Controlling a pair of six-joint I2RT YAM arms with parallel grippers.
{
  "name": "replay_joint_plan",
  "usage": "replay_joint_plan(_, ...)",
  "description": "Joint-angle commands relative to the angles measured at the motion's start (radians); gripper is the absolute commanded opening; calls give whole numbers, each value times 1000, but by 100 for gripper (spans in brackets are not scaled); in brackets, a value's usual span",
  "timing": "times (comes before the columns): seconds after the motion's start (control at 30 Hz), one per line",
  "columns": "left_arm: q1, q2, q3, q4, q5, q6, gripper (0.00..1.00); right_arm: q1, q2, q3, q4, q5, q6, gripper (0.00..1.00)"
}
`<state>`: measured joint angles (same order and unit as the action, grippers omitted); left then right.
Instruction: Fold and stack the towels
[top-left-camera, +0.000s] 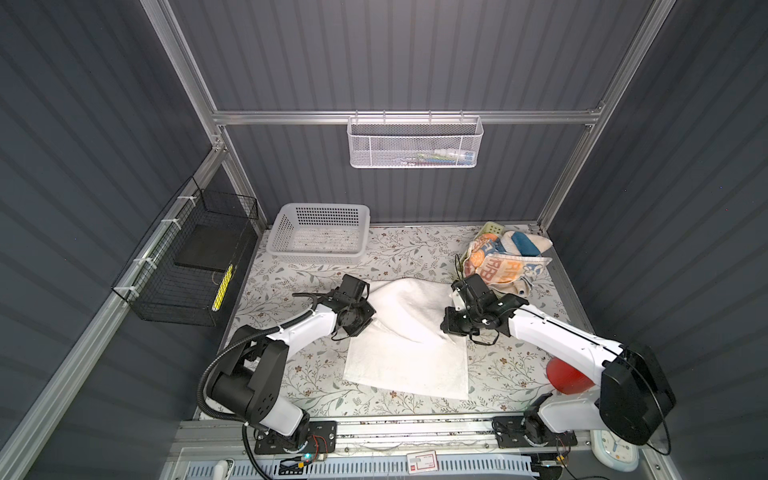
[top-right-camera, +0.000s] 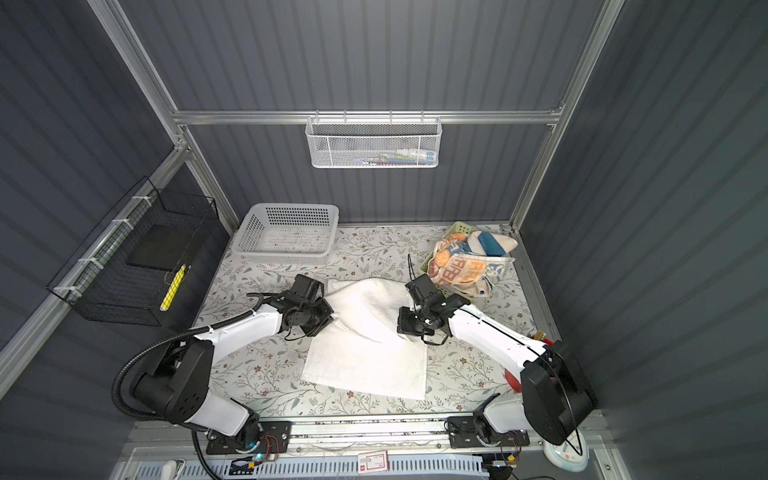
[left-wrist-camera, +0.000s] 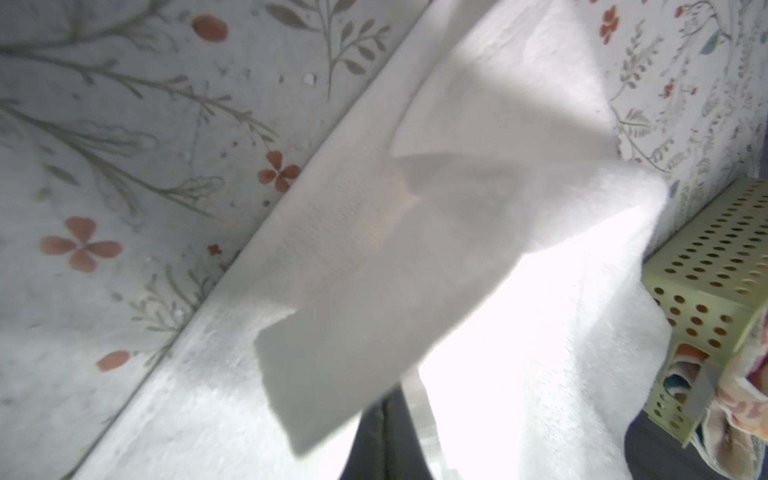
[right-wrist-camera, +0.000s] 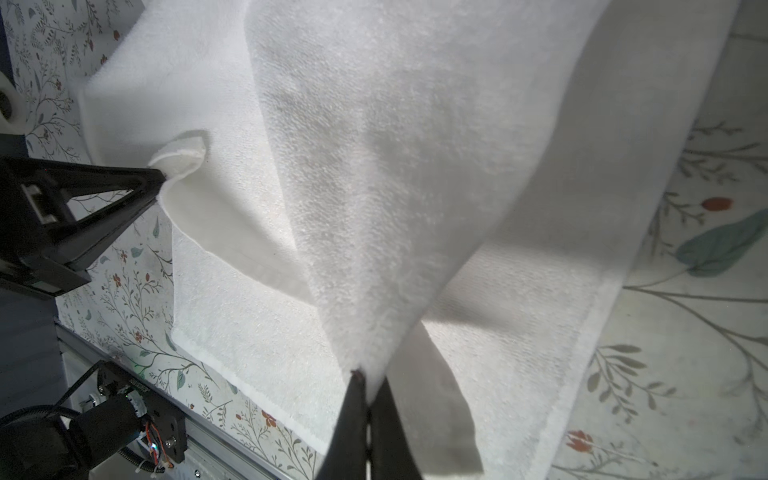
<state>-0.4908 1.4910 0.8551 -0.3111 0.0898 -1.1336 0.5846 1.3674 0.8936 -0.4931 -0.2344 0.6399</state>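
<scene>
Floral table covering (top-left-camera: 415, 249) | left gripper (right-wrist-camera: 160, 176), right gripper (right-wrist-camera: 368, 380) each clamp white towel (top-left-camera: 409, 361) corner | 2 corners held up, probably to fold it over

Overhead light; the walls (top-left-camera: 83, 124) stay dim and bow at the top views' edges. In the left wrist view the towel (left-wrist-camera: 519, 332) glares white, blurred up close.

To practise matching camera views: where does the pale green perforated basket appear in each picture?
Top view: green basket, back right, under coloured towels.
Top view: green basket, back right.
Left wrist: basket past the white towel.
Right wrist: not in it.
Shared landmark: white towel, in all four.
</scene>
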Motion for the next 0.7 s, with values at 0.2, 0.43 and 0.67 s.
replay_joint_plan(0.2,14,-225,13,-385,-38,183,0,-29,-28,-39,-36,-70,10,0)
replay_joint_plan(0.43,33,-268,-48,-440,-67,201,54,-29,-7,-94,-27,-90,32,40)
replay_joint_plan(0.67,25,-44,176,-525,-59,391,56,-27,-72,-150,-63,-48,54,51)
